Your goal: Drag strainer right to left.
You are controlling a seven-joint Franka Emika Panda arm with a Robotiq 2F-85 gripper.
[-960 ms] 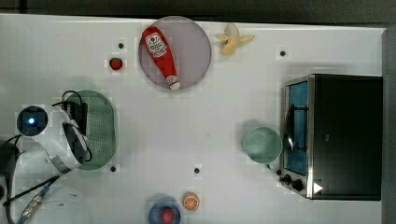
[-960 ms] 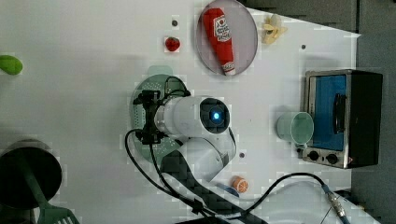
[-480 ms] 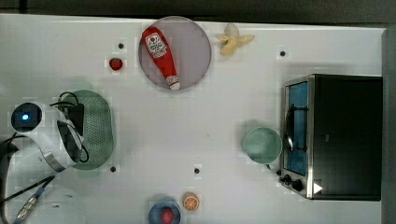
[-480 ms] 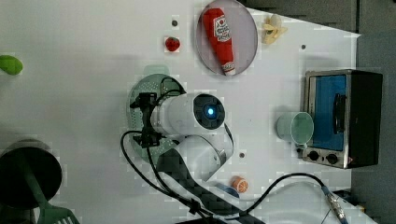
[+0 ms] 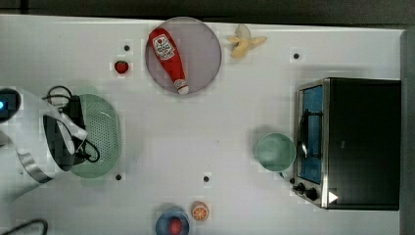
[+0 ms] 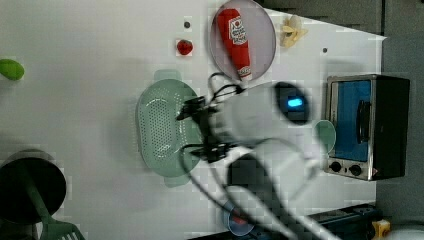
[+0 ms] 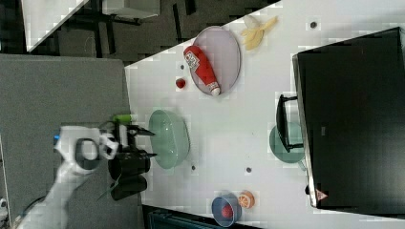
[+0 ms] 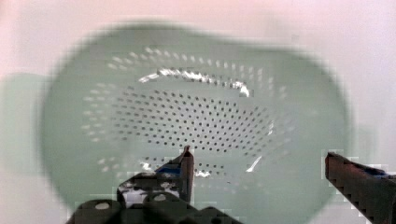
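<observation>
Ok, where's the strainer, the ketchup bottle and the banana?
strainer (image 5: 100,134), top view, its holed inside.
ketchup bottle (image 5: 167,56), top view, the red body by the label.
banana (image 5: 243,42), top view, the middle of the peel.

The white robot arm (image 6: 260,130) bends over from the left view's bottom, and its gripper (image 6: 192,131) has its two black fingers (image 8: 184,170) spread wide apart

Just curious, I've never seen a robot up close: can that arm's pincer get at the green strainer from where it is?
Probably yes: the open pincer hangs right over the strainer, with nothing between them.
</observation>
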